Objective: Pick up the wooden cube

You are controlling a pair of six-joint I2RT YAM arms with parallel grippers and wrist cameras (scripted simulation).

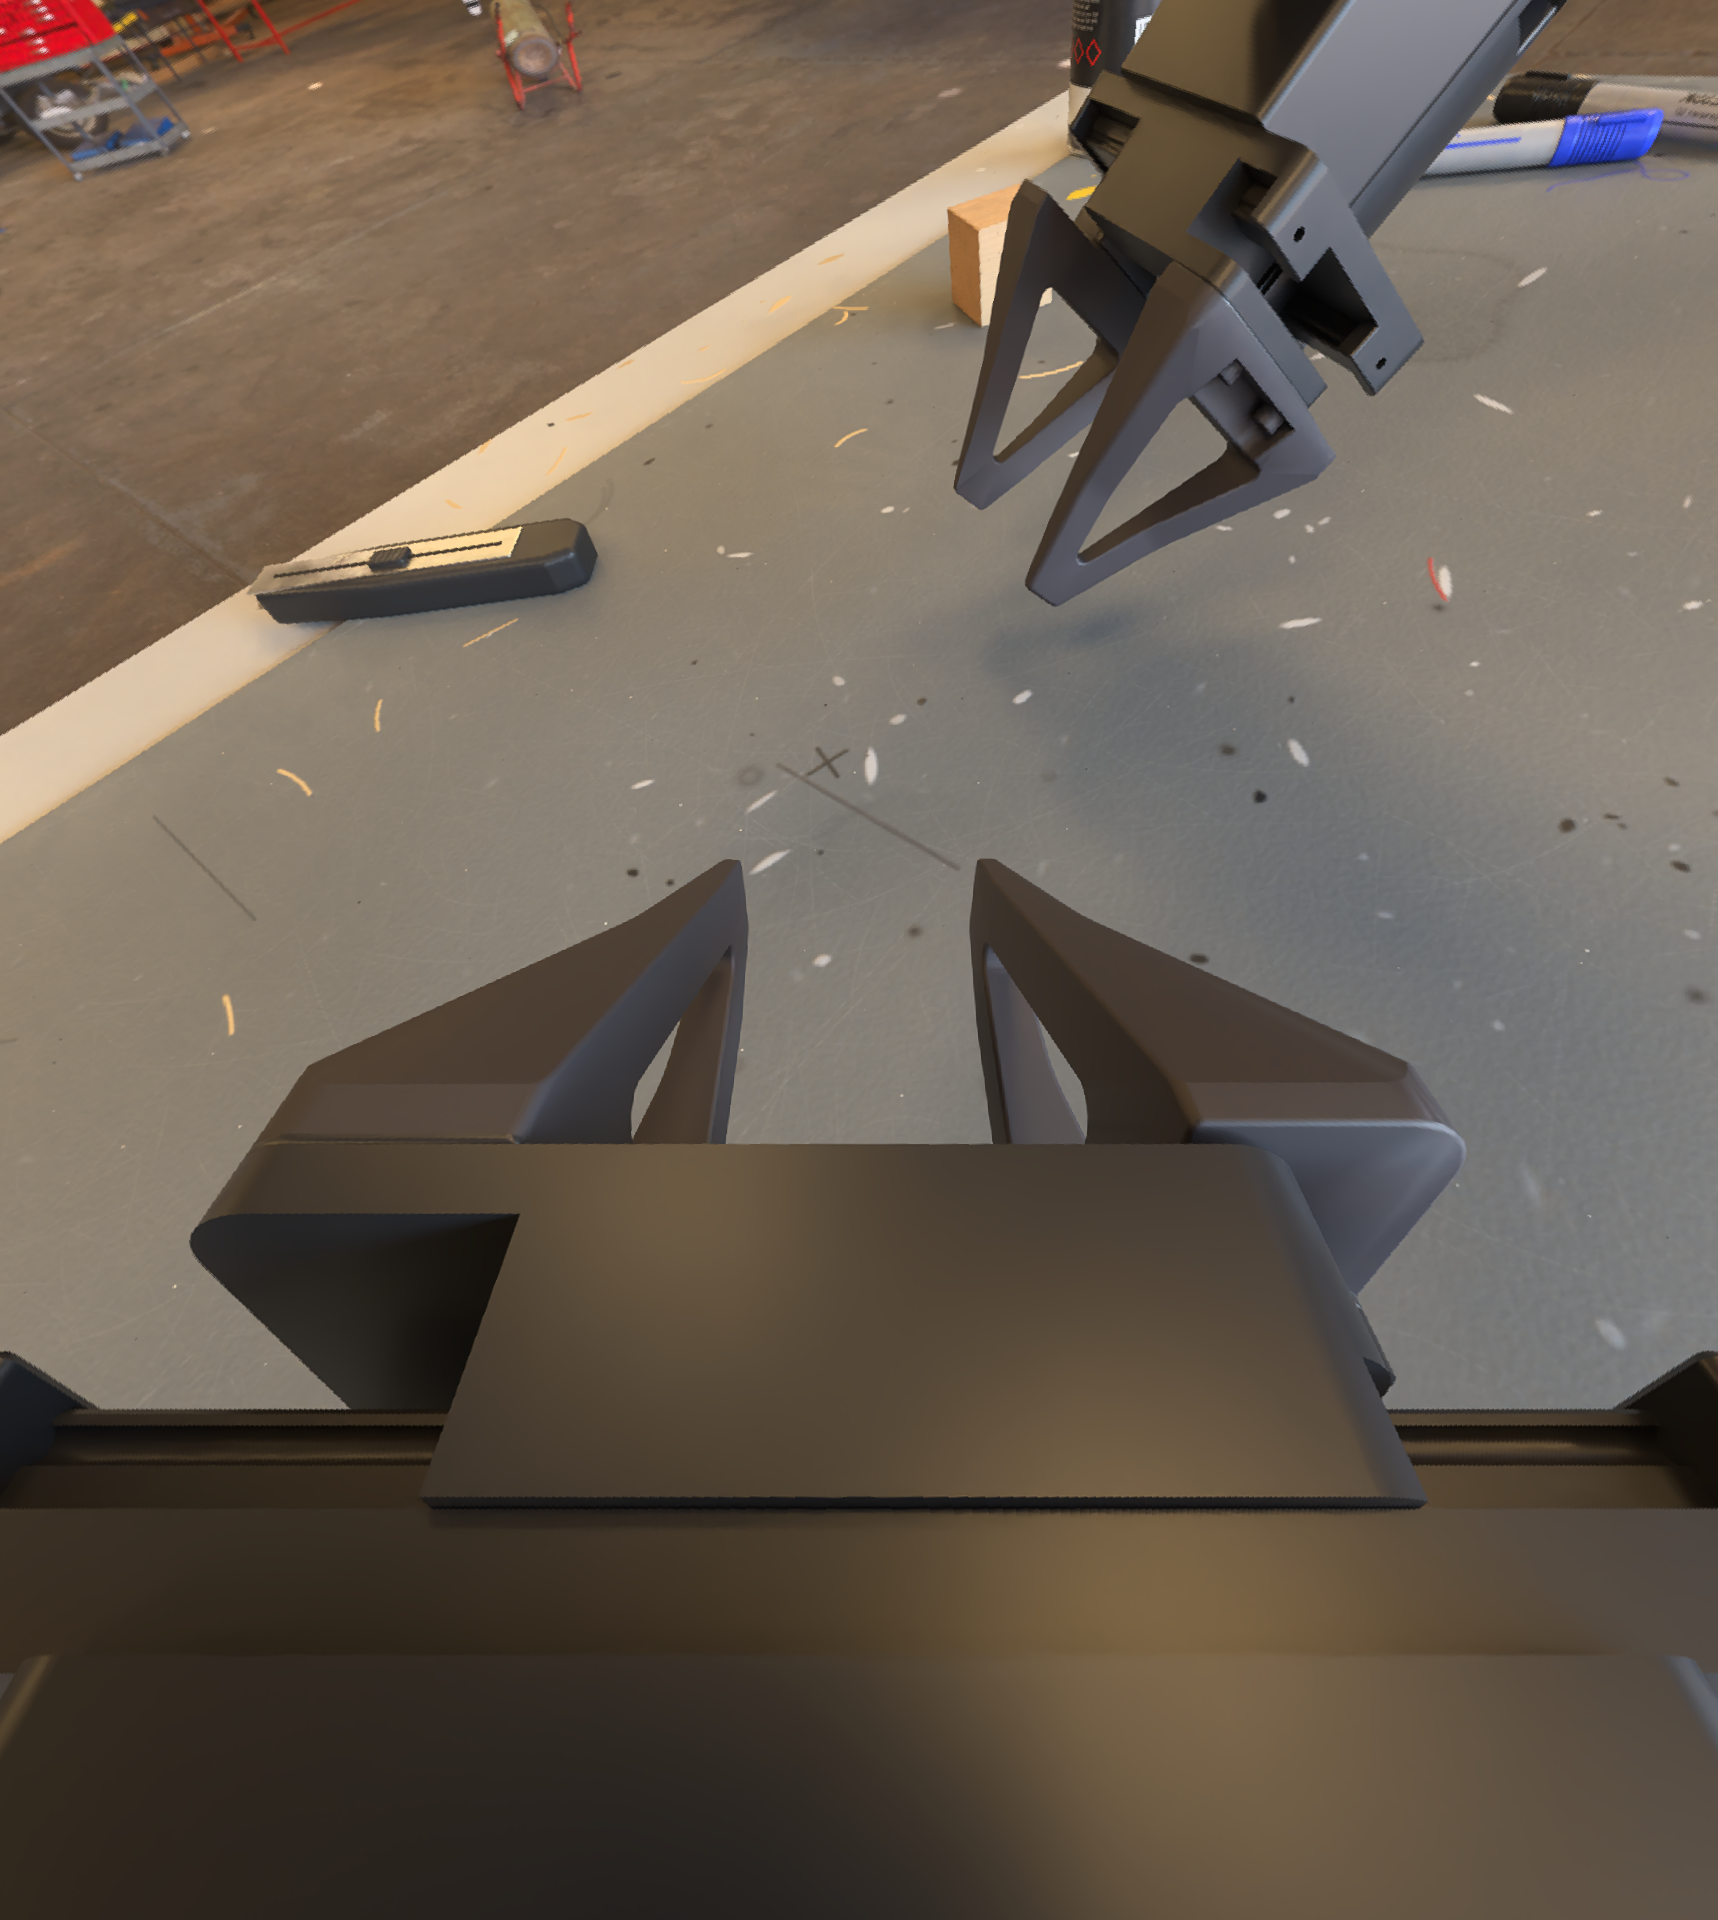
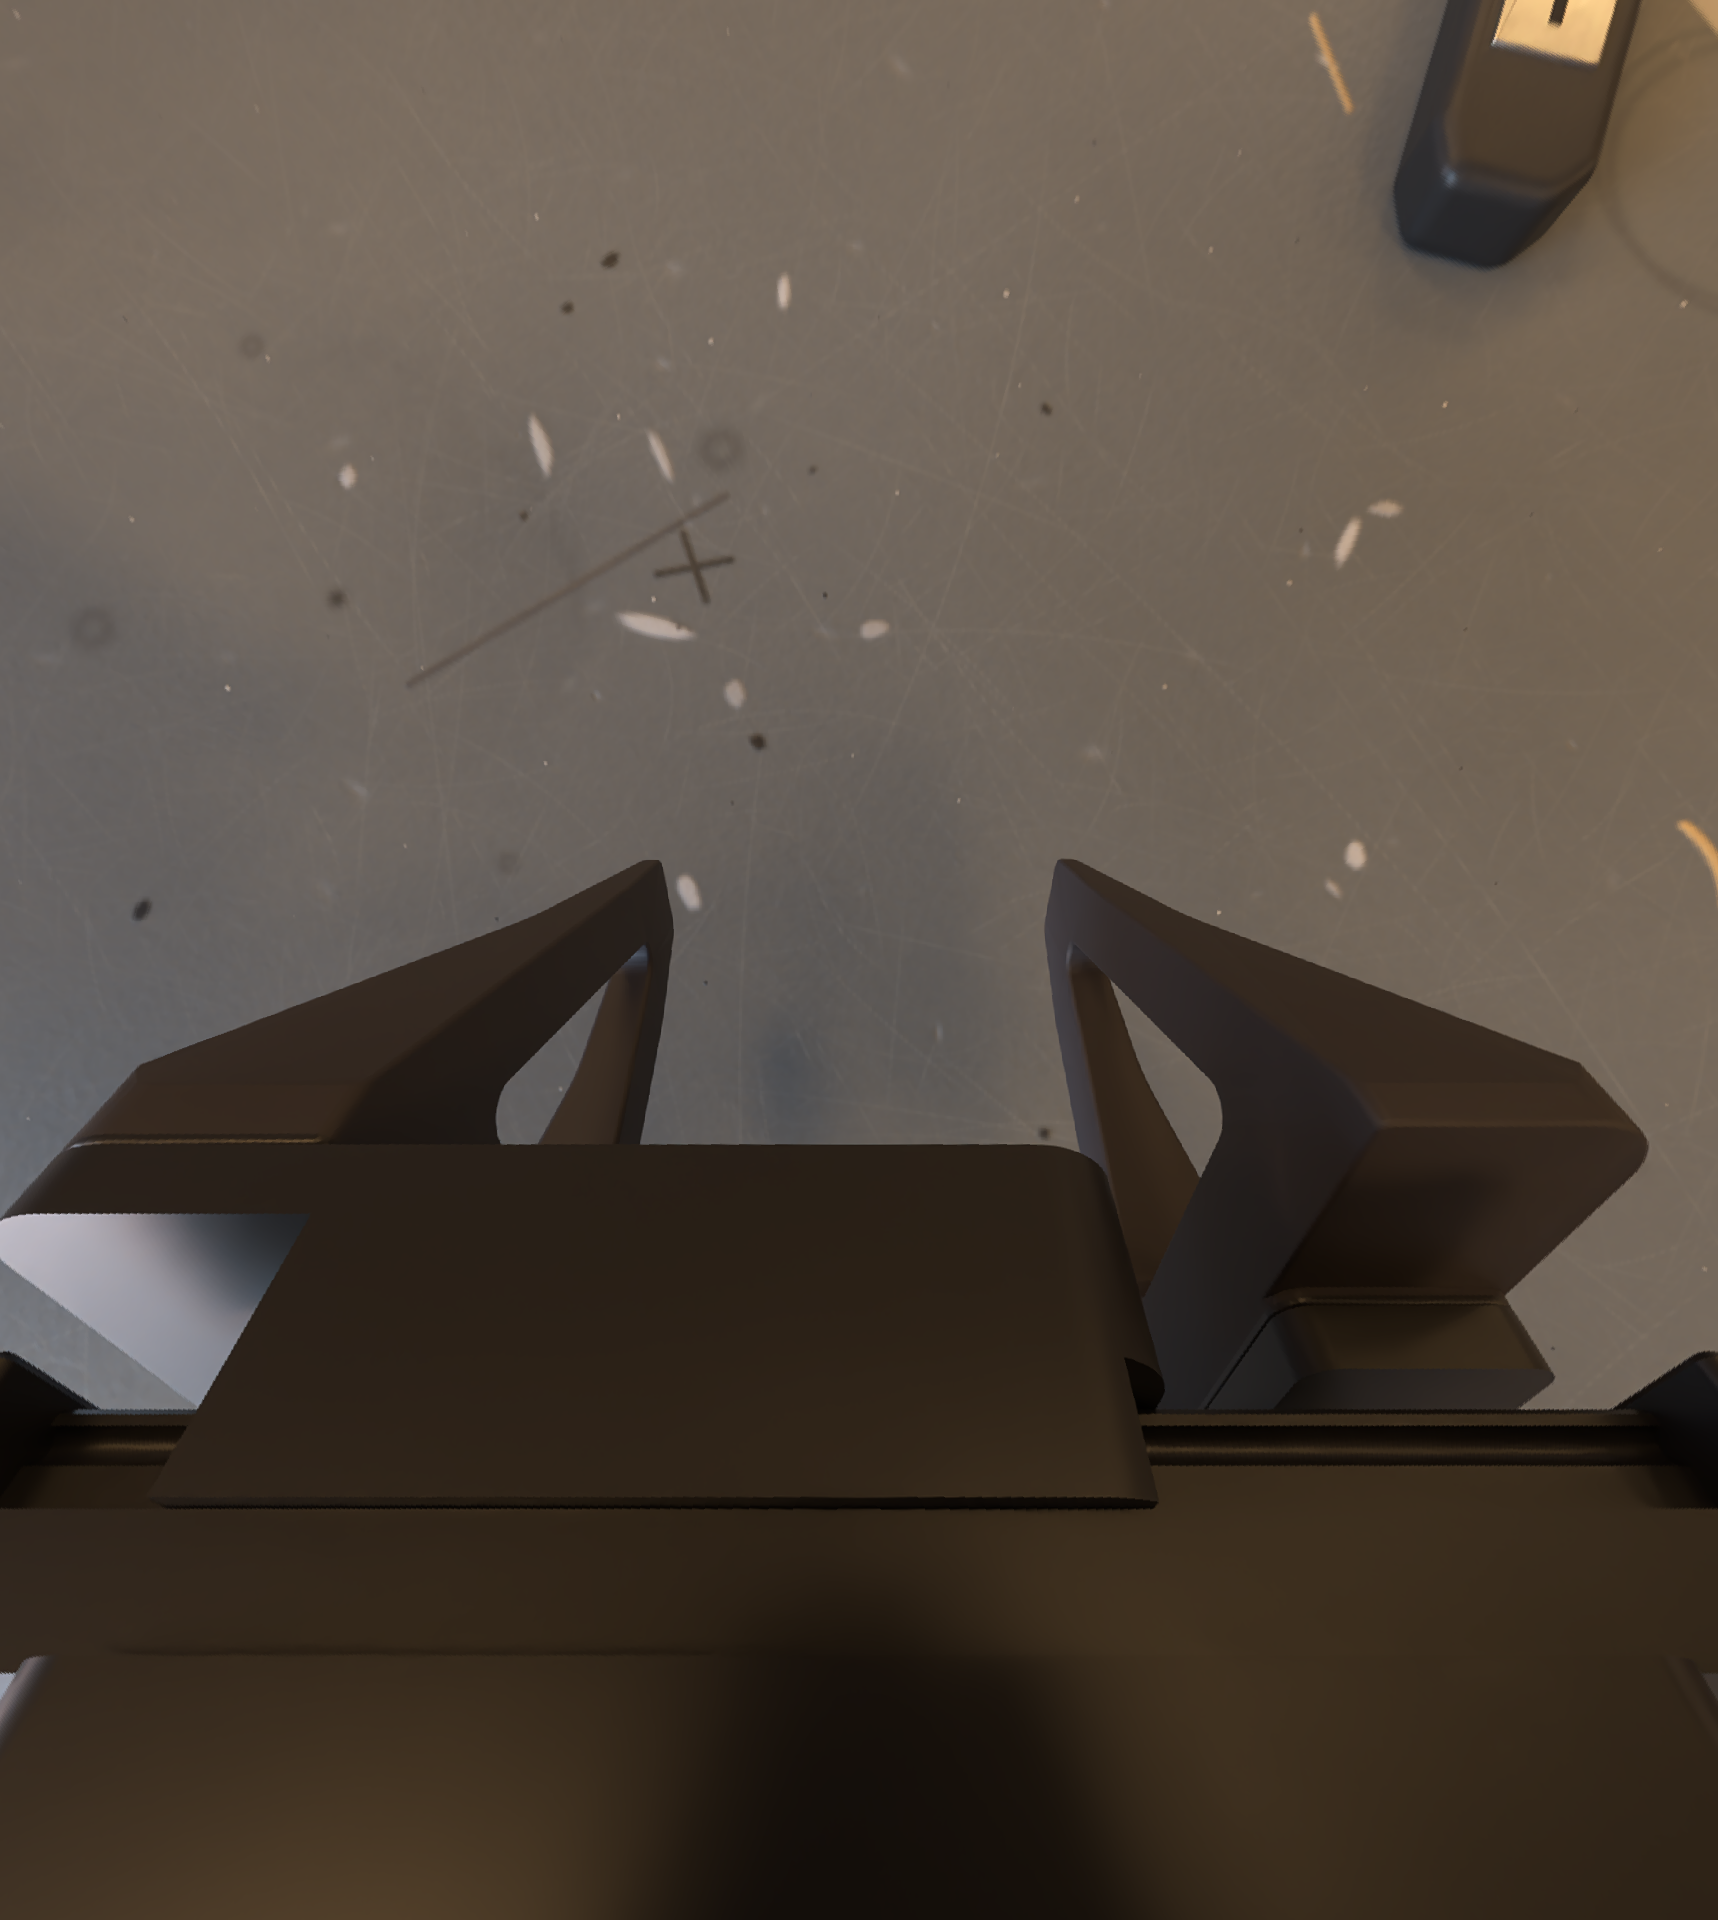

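The task is at the approach step: neither gripper has reached the wooden cube (image 1: 980,255), which sits on the grey tabletop (image 1: 522,831) near its pale far edge, partly hidden behind the right gripper (image 1: 1016,551) in the left wrist view. Only one corner and two faces of the block show, so its full shape is a fair guess rather than a certainty.

The right gripper hangs above the table with its jaws parted and nothing between them; in its own view the right gripper (image 2: 860,883) looks down on bare, speckled surface, and the cube is not in that view at all. The left gripper (image 1: 860,883) is likewise spread and empty, and well apart from the cube.

The next move, as I judge it, calls for the right arm to swing back toward the cube behind it, line its fingers up on two opposite faces, and descend before closing.

Counted: one wooden cube; one black utility knife (image 1: 424,571) lying at the table edge, its end also seen in the right wrist view (image 2: 1504,135); two markers (image 1: 1613,120) at the far corner, one with a blue cap; one dark can (image 1: 1094,42), mostly cut off.
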